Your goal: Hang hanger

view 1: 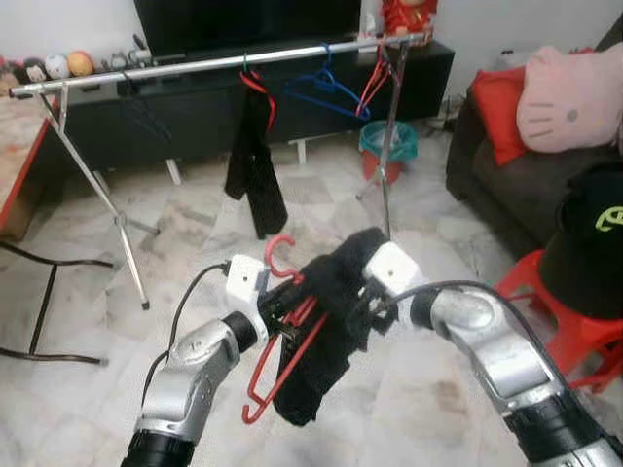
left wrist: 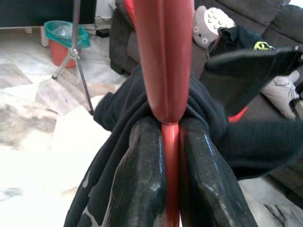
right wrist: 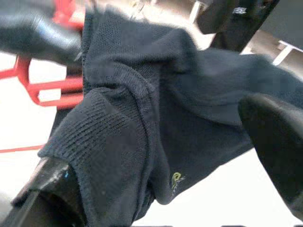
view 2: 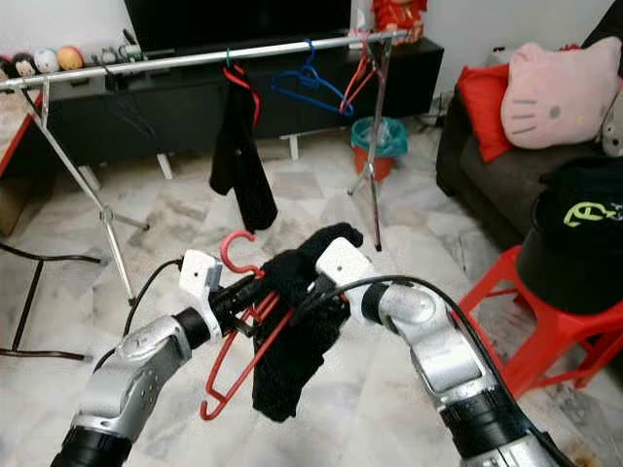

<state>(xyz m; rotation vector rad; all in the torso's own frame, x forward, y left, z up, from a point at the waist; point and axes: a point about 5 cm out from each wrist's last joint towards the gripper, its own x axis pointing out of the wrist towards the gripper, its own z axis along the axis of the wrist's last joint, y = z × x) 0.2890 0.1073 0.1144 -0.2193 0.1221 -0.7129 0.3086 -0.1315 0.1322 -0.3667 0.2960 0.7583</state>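
Red stool, dark sofa, teal bin by TV cabinet.

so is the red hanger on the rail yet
No, the red plastic hanger sits clamped in the left gripper, well short of the silver metal rail.

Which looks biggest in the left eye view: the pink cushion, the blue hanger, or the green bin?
1. Pink cushion, clearly largest.
2. Blue hanger and green bin look about alike. Both stand farther back than the cushion, so true sizes are unsure.
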